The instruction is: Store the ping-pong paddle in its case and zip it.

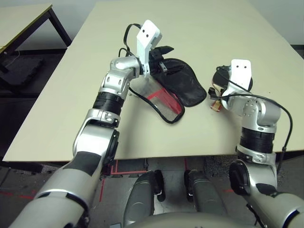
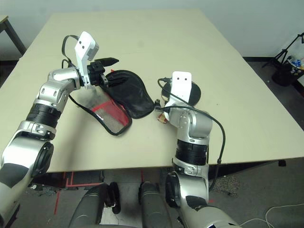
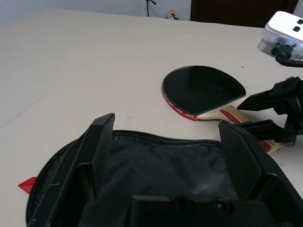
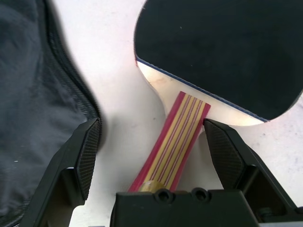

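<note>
The case (image 1: pixel 185 84) lies in the middle of the table, a black fabric pouch with a red mesh panel (image 1: pixel 164 102) toward me. My left gripper (image 1: pixel 163 58) hovers open just over the case's far left edge, and its fingers (image 3: pixel 97 156) frame the black fabric. To the right of the case lies the ping-pong paddle (image 4: pixel 227 47), black face up, with its striped handle (image 4: pixel 176 137) pointing toward me. My right gripper (image 4: pixel 152 124) is open and straddles that handle, with a gap on each side. From my head, the wrist mount hides most of the paddle.
The tan table (image 1: pixel 204 28) has bare surface beyond and to both sides of the case. Its front edge (image 1: pixel 156 154) runs just ahead of my body. A second table (image 1: pixel 23 19) stands off to the far left.
</note>
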`<move>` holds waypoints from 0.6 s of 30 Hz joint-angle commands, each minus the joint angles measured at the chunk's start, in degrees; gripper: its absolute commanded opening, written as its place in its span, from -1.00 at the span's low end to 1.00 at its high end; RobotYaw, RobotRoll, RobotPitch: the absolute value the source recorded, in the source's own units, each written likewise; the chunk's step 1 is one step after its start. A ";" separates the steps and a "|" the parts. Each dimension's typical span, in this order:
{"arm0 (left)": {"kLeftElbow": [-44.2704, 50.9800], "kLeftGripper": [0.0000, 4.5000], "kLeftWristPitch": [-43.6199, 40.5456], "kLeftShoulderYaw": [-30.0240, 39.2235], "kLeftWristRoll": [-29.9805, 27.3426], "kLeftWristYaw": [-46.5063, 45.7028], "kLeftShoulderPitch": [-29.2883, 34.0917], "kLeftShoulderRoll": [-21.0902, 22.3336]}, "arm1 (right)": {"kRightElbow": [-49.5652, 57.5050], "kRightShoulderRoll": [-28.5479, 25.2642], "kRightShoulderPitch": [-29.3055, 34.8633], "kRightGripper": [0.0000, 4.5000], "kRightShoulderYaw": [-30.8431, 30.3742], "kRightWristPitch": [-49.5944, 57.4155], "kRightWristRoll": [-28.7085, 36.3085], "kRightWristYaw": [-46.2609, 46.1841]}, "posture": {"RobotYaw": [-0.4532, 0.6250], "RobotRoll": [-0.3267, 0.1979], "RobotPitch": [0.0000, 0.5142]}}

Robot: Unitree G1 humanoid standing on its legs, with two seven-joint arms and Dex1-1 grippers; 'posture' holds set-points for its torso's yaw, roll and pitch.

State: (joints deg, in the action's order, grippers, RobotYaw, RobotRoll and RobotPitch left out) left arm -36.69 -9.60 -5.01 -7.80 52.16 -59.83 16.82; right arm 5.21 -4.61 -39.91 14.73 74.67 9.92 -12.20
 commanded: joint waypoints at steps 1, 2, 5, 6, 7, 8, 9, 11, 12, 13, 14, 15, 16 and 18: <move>1.44 1.00 -0.88 -0.50 0.39 -0.05 0.80 -0.08 | -1.49 0.35 0.21 0.99 -0.87 -0.82 -1.69 -0.22 | -0.22 0.25 -0.39; 1.67 1.00 -1.03 -0.46 0.35 -0.10 0.90 -0.06 | -1.88 0.68 0.16 0.99 -0.63 -1.32 -2.14 -0.58 | -0.22 0.25 -0.39; 2.28 1.00 -1.32 -0.43 0.28 -0.20 1.19 0.01 | -2.87 1.08 0.21 0.99 -0.19 -2.47 -3.18 -1.18 | -0.21 0.25 -0.38; 2.40 1.00 -1.43 -0.38 0.23 -0.24 1.25 0.02 | -3.04 1.14 0.34 0.85 -0.11 -2.71 -3.55 -1.47 | -0.22 0.25 -0.39; 2.55 1.00 -1.53 -0.37 0.19 -0.27 1.30 0.03 | -3.27 1.23 0.47 0.76 0.05 -2.98 -3.72 -1.58 | -0.22 0.25 -0.39; 2.68 1.00 -1.63 -0.35 0.16 -0.32 1.34 0.02 | -3.48 1.17 0.60 0.62 0.04 -2.99 -3.98 -1.57 | -0.22 0.25 -0.39; 2.79 1.00 -1.73 -0.33 0.12 -0.38 1.34 -0.01 | -3.64 1.21 0.73 0.48 0.15 -3.22 -4.36 -1.79 | -0.22 0.25 -0.38; 2.95 1.00 -1.89 -0.31 0.07 -0.50 1.29 -0.08 | -3.93 1.22 0.90 0.21 0.40 -3.60 -4.93 -2.02 | -0.22 0.25 -0.38; 2.99 1.00 -1.96 -0.29 0.05 -0.53 1.26 -0.11 | -4.00 1.29 0.93 0.07 0.57 -3.63 -5.16 -2.14 | -0.22 0.25 -0.38; 2.91 1.00 -1.90 -0.27 0.06 -0.55 1.20 -0.12 | -4.10 1.34 0.92 -0.08 0.71 -3.53 -5.34 -2.25 | -0.22 0.25 -0.39; 2.84 1.00 -1.87 -0.24 0.04 -0.56 1.14 -0.12 | -4.16 1.47 0.88 -0.22 0.93 -3.37 -5.50 -2.40 | -0.22 0.25 -0.39; 2.74 1.00 -1.78 -0.19 0.04 -0.59 1.05 -0.12 | -4.18 1.63 0.86 -0.35 1.16 -3.33 -5.64 -2.48 | -0.23 0.25 -0.39; 2.63 1.00 -1.69 -0.16 0.04 -0.60 0.97 -0.11 | -4.25 1.75 0.82 -0.48 1.32 -3.35 -5.77 -2.51 | -0.23 0.25 -0.40; 2.37 1.00 -1.59 -0.09 0.03 -0.65 0.84 -0.12 | -4.20 2.00 0.84 -0.54 1.73 -3.39 -6.14 -2.79 | -0.23 0.25 -0.40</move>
State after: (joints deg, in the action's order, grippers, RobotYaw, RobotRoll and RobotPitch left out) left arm -34.19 -11.15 -5.01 -7.95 51.56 -59.41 16.80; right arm 2.35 -3.43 -39.98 15.40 70.18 4.14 -14.51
